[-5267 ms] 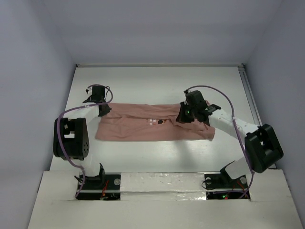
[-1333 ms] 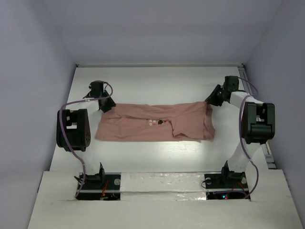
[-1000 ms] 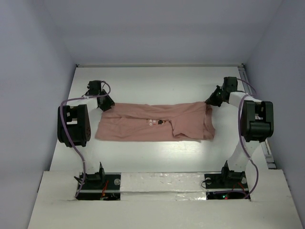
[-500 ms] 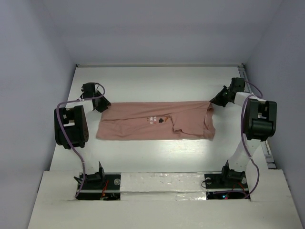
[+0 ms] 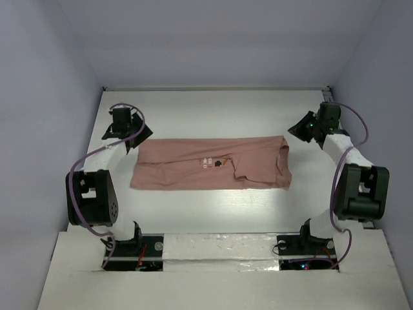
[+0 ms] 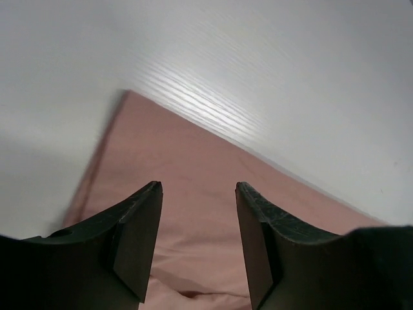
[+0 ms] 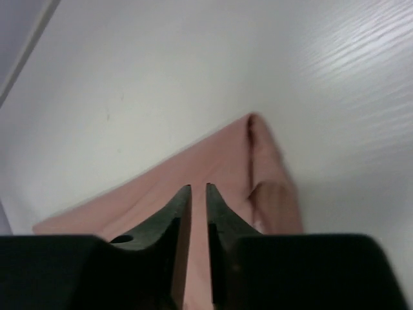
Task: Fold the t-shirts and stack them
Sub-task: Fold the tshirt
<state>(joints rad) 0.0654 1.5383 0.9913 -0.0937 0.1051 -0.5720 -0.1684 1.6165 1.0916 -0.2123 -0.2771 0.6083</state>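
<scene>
Lying flat across the middle of the white rectangular table (image 5: 213, 110), the dusty salmon-pink cotton t-shirt (image 5: 193, 169) forms a long horizontal band. The black two-finger left end effector (image 6: 197, 194) sits by the band's upper left corner, fingers well apart, gripping nothing. The matching right end effector (image 7: 199, 190), by the upper right corner, shows only a narrow slit, also empty. A small white print (image 5: 213, 162) marks the band's centre.

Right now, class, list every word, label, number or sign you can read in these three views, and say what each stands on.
Print on the pink t-shirt: small white characters with red and dark marks, too small to read.
No other text or label shows in any view.
</scene>
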